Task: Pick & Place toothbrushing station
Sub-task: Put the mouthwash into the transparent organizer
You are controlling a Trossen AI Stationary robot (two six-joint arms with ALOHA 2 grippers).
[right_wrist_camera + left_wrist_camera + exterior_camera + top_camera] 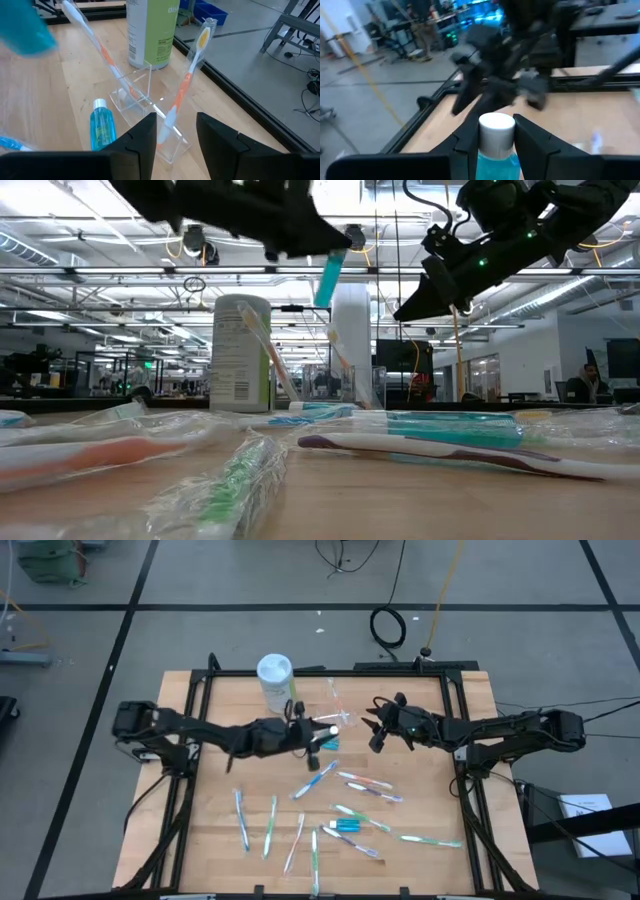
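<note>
My left gripper [318, 737] hangs above the table's middle, shut on a blue toothpaste tube [330, 275] with a white cap [496, 129]. Just beyond it stands the clear plastic holder [335, 705], with two orange-and-white toothbrushes [187, 80] leaning in it, bottom ends in its compartments. A second blue tube [101, 127] lies flat on the table beside the holder. My right gripper [378, 737] hovers open to the holder's right, nothing between its fingers [145, 140]. My left gripper pinches the tube's white cap between its two fingers [532, 142]. The fingers come almost level from the table's left. The tube is lifted clear and hangs slanted below them [325, 290], cap uppermost.
A tall white-and-green canister [275, 680] stands left of the holder. Several wrapped toothbrushes [300, 840] and another blue tube [345, 826] lie scattered over the table's near half. The black frame rails [200, 690] border the tabletop. A person [590, 380] sits far off in the room.
</note>
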